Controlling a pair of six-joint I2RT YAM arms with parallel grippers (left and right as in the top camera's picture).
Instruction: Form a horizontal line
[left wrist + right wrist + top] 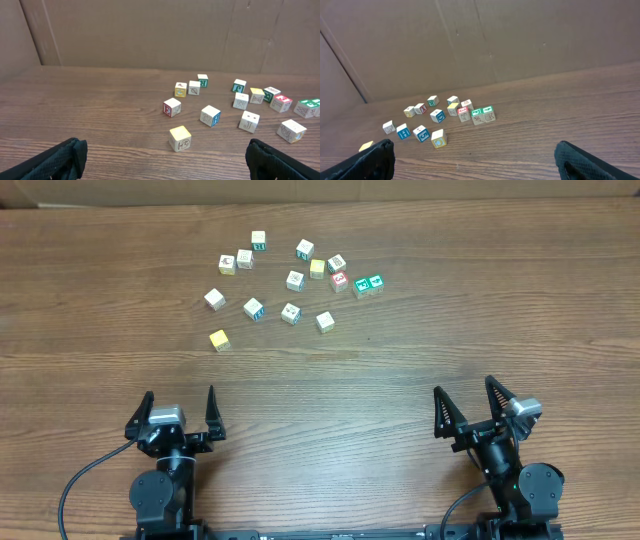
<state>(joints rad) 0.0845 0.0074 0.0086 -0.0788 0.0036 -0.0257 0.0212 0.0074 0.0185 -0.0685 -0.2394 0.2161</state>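
Left claw [179, 394] and right claw [464, 388] stand wide, empty; cubes [291, 313] lie scattered well ahead, no line yet.

I see both arms low at the near side, pointing toward the far side. My left gripper [179, 402] sits near left, fingers [147, 408] spread wide. My right gripper [465, 395] sits near right, equally wide apart, angled slightly leftward.

2 grn cubes [368, 284] beside red cube [339, 281]
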